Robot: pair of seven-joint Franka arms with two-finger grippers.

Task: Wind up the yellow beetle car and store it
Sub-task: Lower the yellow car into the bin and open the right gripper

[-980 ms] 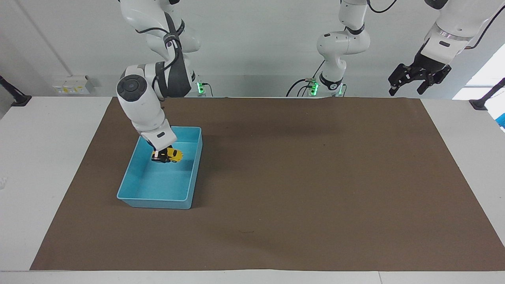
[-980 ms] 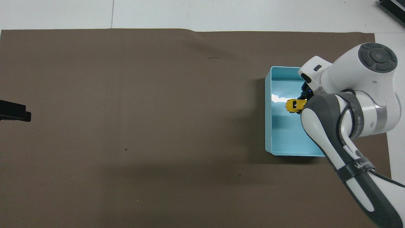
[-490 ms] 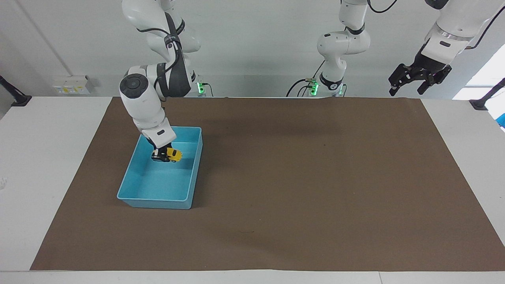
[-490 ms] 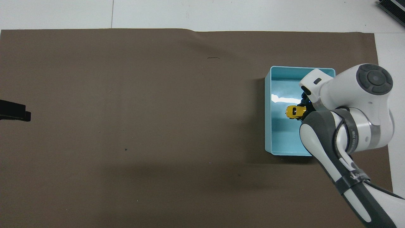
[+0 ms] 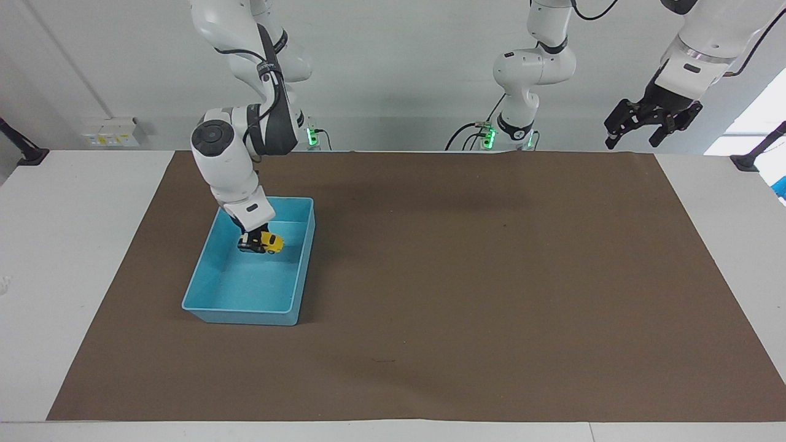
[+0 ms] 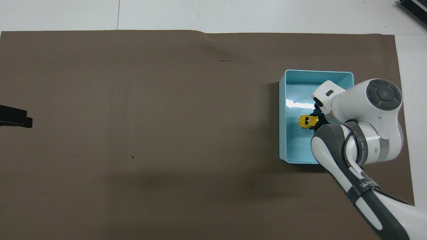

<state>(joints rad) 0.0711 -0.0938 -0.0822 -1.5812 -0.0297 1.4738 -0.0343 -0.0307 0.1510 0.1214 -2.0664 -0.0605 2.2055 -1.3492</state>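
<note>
Brown paper mat (image 5: 466, 276): right gripper (image 5: 253, 244) grips tiny yellow beetle car (image 5: 270, 242) inside light blue plastic bin (image 5: 245, 312), seemingly off its floor; left gripper (image 5: 649, 126) waits aloft, spread wide.

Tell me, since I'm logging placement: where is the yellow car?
The yellow beetle car is held by the right gripper over the light blue bin, toward the right arm's end.

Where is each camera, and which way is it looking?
Facing view: high up across the table, looking at the robots; both arms show, the right gripper holding the yellow beetle car in the blue bin, the left gripper waiting, raised above the table's edge.
Overhead view: above the robots' end, looking steeply down; the right arm and the left gripper's tip show.
Shared: the car, the bin and the brown mat, turned half around.
</note>
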